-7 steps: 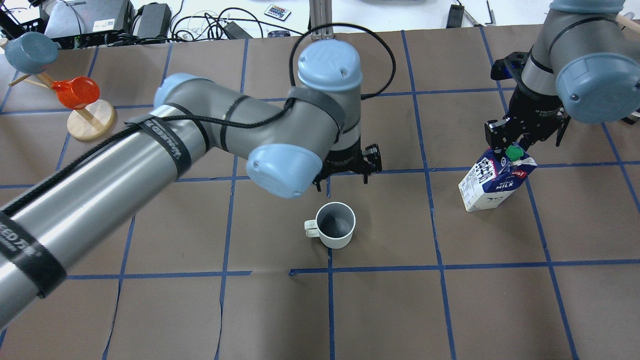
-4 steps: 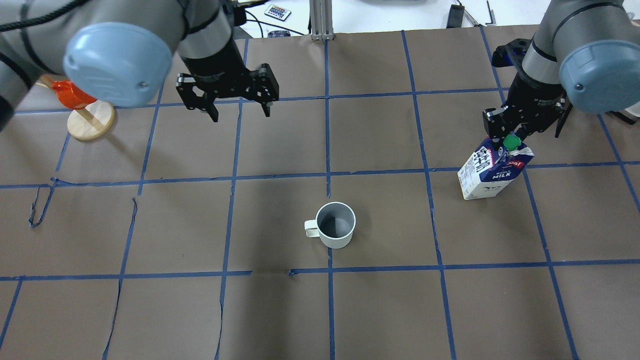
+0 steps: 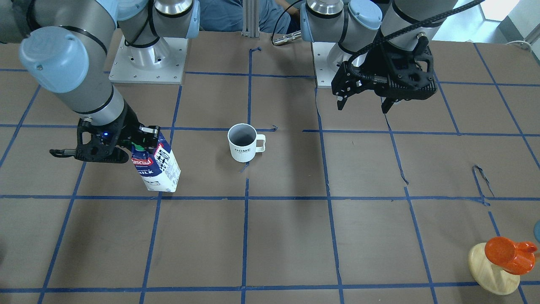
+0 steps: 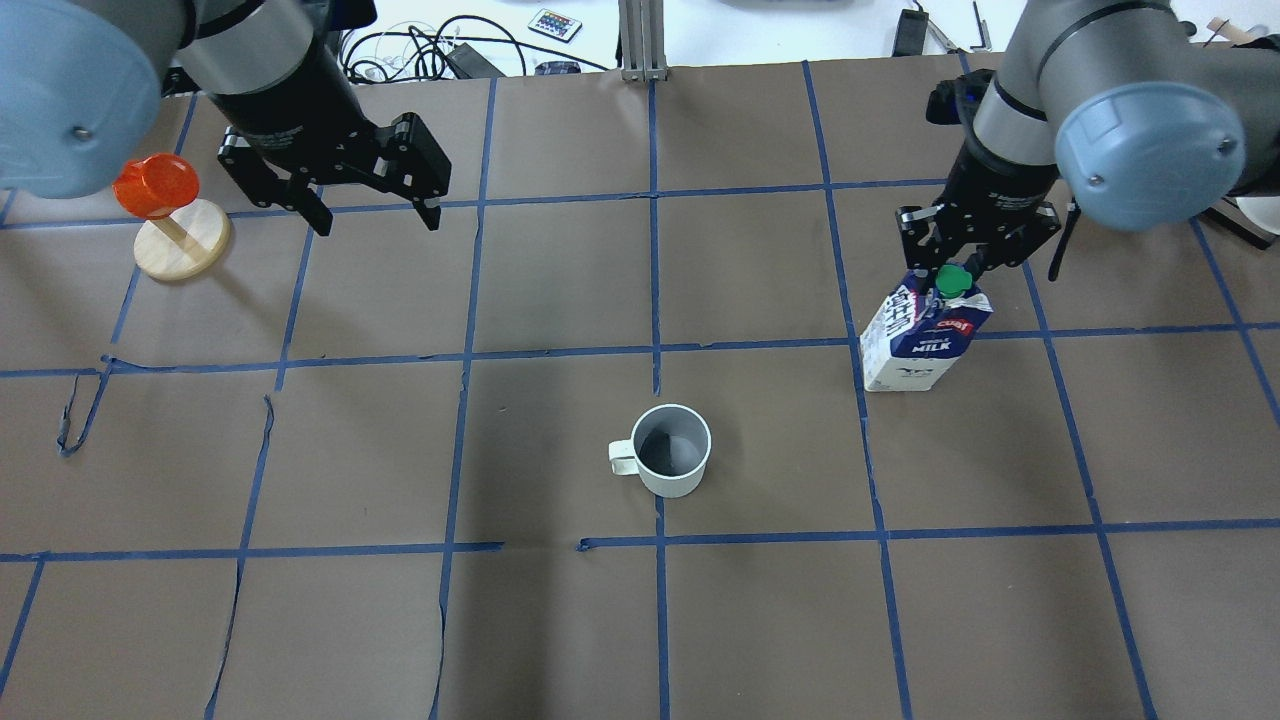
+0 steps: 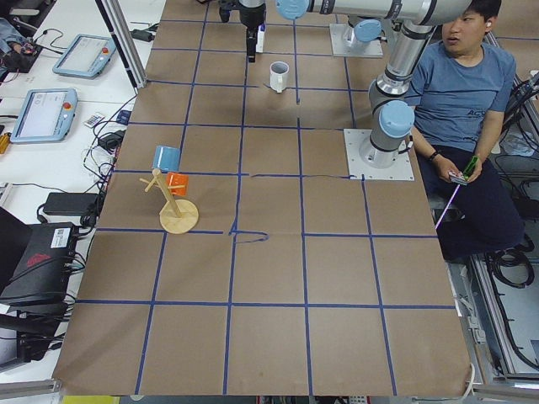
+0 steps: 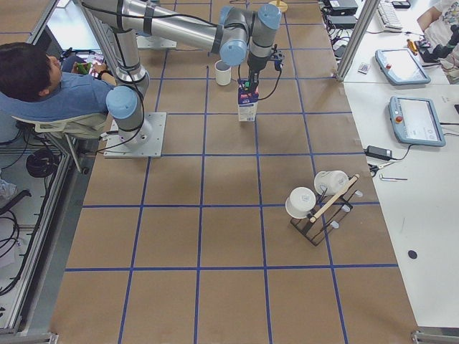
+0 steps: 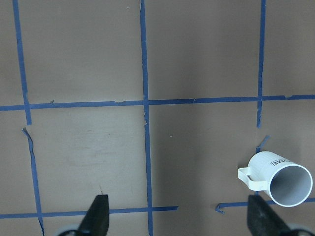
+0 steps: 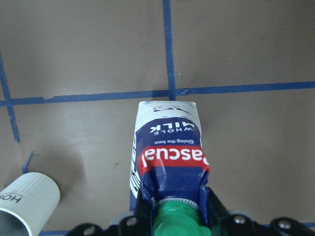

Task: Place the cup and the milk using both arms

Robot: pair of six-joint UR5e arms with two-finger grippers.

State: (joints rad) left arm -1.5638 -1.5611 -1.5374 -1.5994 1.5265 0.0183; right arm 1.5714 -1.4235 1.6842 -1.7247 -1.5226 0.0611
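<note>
The milk [image 4: 925, 340], a blue-and-white gable-top carton (green round cap), is clamped by the right gripper [image 4: 953, 272]. The ribbed white cup [image 4: 672, 450] stands free; left gripper [image 4: 377, 225] gapes empty.

Robotics lab, not a home or shop. Table [image 4: 760, 620] papered brown and gridded in blue tape [image 4: 662, 640]. Two industrial arms [image 3: 88, 95] bolted to metal base plates [image 3: 122, 74] on the table. Aluminium profile post [image 4: 640, 35] at the far edge. White side benches [image 6: 430, 236] carry teach pendants [image 5: 42, 114], power bricks [image 4: 305, 40] and loose cables [image 4: 420, 50]. Operator [image 5: 463, 84] seated beside the arm bases.
</note>
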